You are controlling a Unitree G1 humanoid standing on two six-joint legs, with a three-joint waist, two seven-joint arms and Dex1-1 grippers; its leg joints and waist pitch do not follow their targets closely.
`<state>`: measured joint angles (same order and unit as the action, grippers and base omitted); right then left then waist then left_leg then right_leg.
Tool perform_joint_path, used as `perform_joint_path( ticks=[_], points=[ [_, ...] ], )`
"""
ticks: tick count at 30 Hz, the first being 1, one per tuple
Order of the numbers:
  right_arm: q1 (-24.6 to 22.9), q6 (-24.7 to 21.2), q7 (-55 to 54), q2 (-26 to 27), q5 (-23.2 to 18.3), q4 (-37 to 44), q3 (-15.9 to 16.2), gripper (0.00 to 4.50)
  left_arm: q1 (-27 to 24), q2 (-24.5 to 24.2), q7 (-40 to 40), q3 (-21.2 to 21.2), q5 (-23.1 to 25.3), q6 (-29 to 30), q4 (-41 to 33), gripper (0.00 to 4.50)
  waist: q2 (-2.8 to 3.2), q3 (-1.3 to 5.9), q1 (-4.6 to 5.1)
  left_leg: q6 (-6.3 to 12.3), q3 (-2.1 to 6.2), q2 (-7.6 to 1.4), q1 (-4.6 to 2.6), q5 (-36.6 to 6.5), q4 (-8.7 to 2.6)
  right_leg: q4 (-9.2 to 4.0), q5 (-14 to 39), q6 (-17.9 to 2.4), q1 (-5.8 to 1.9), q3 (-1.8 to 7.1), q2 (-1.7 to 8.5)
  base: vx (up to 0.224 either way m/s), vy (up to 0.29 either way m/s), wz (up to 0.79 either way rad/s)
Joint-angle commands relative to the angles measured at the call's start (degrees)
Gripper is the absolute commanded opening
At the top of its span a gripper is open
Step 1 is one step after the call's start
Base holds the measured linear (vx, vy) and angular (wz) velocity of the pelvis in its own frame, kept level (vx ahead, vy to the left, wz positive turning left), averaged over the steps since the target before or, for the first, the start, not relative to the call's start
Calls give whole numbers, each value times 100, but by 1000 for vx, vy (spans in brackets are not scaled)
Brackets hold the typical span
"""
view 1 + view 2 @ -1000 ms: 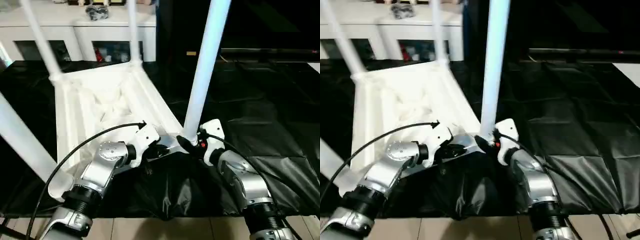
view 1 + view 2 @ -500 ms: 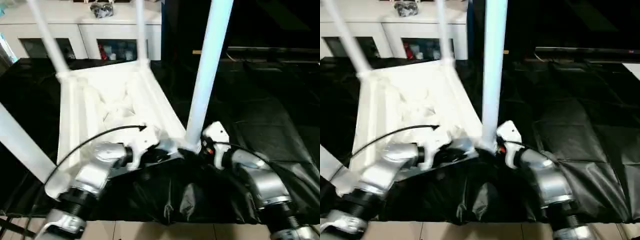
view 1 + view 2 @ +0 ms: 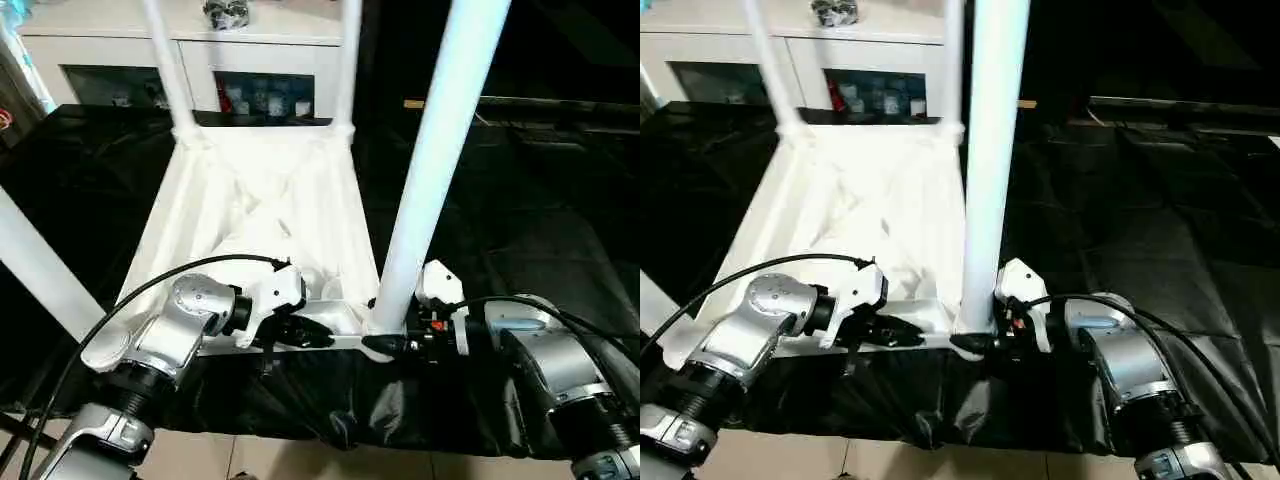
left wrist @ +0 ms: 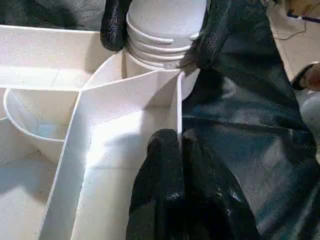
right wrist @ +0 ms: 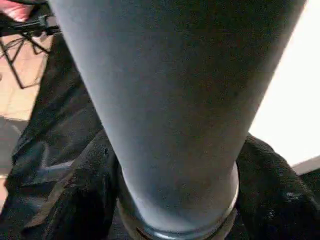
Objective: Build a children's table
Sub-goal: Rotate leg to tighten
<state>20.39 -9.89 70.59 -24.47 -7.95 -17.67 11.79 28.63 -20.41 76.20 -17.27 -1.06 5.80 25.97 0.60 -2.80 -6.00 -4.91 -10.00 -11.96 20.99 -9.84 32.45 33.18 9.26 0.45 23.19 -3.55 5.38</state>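
Note:
The children's table [image 3: 270,200] lies upside down on black cloth, its ribbed underside up and all its legs standing in the corner sockets. My left gripper [image 3: 305,332] is shut on the table's near rim, the wall pinched between its black fingers [image 4: 165,160]. My right gripper [image 3: 385,343] is shut on the base of the near right leg [image 3: 430,160], just above its socket. In the left wrist view the ridged foot of that leg [image 4: 165,30] sits between the right gripper's two fingers. The right wrist view looks down along the leg [image 5: 170,100].
A black cloth [image 3: 520,220] covers the work surface and hangs over its near edge. A white cabinet with glass doors [image 3: 260,60] stands behind the table. The near left leg [image 3: 35,265] rises beside my left forearm. Tiled floor [image 3: 200,460] lies below.
The view has shifted. The table now lies squarer to me, its near edge running straight across. Both grippers keep their holds, and the right forearm lies lower and flatter.

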Motion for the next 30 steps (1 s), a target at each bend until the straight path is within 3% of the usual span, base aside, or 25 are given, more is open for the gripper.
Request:
perform_joint_path(
  ticks=[1, 7, 9, 12, 14, 15, 17, 20, 21, 22, 24, 29, 30],
  points=[
    [0, 10, 315, 60, -157, 248, 272, 278, 138, 69, -21, -98, -30, -68, 86, 0, -71, 329, 9, 442, -49, -117, -54, -1188, -348, -284, 1158, -1394, -269, 189, 230, 0, 0, 0],
    [-133, -51, 51, 225, -161, 339, 279, 272, 152, 235, -571, 32, 68, -144, 226, 0, -114, 314, -15, 383, -50, -127, -67, -1220, -357, -305, 1355, -1293, -252, 204, 241, 0, 0, 0],
    [-172, -204, -1088, 761, -23, 181, -3, 272, 132, 551, -1282, 233, 78, 43, 167, 0, -107, 299, -5, 312, -41, -112, -55, -1305, -374, -330, 1621, -1209, -249, 203, 250, 0, 0, 0],
    [-185, -279, -1672, 1049, 57, 69, -123, 271, 87, 703, -1543, 261, 88, 137, 61, 0, -117, 295, 46, 110, -6, -95, -66, -1578, -408, -402, 2287, -954, -237, 188, 265, 0, 0, 0],
    [-197, -316, -2452, 1481, 145, -120, -272, 271, -53, 938, -1878, 218, 139, 308, -189, 0, -105, 286, 105, 54, 3, -90, -48, -1687, -425, -421, 2397, -893, -224, 190, 257, 0, 0, 0],
    [-200, -323, -2686, 1610, 171, -171, -316, 270, -101, 1010, -1967, 202, 151, 363, -269, 0, -122, 280, 142, 23, 24, -77, -7, -1688, -440, -420, 2527, -824, -253, 169, 260, 0, 0, 0],
    [-193, -334, -3126, 1868, 189, -250, -412, 270, -200, 1145, -2148, 171, 198, 462, -416, 0, -104, 285, 164, 13, 31, -73, -18, -1712, -441, -448, 2690, -723, -234, 170, 262, 0, 0, 0],
    [-175, -396, -3670, 2177, 259, -325, -515, 270, -337, 1304, -2358, 115, 257, 574, -610, 0, -98, 300, 228, 33, 27, -75, -21, -1641, -432, -441, 2502, -754, -223, 183, 248, 0, 0, 0],
    [-191, -343, -3750, 2295, 362, -280, -436, 270, -436, 1415, -2441, 62, 248, 660, -744, 0, -51, 312, 247, 38, 27, -82, -13, -1610, -433, -426, 2312, -808, -229, 186, 240, 0, 0, 0],
    [-203, -320, -3741, 2309, 393, -248, -391, 270, -460, 1442, -2469, 44, 245, 685, -779, 0, -64, 310, 258, 44, 25, -77, -4, -1605, -433, -426, 2257, -811, -234, 180, 229, 0, 0, 0],
    [-216, -301, -3672, 2292, 371, -187, -381, 340, -478, 1433, -2430, 9, 245, 690, -806, 0, -56, 338, 255, 125, 7, -67, -12, -1508, -409, -400, 1975, -876, -242, 190, 215, 0, 0, 0],
    [-173, -237, -3060, 1828, 372, -8, -249, 376, -419, 1192, -2080, -7, 223, 538, -764, 0, -34, 377, 224, 269, -11, -69, -7, -1173, -369, -332, 1348, -1053, -275, 191, 205, 0, 0, 0],
    [-164, -208, -2983, 1759, 396, -10, -222, 389, -409, 1162, -2026, 1, 208, 521, -760, 0, -52, 378, 218, 310, -18, -65, -1, -1107, -358, -319, 1225, -1086, -283, 189, 200, 0, 0, 0]
  ],
)
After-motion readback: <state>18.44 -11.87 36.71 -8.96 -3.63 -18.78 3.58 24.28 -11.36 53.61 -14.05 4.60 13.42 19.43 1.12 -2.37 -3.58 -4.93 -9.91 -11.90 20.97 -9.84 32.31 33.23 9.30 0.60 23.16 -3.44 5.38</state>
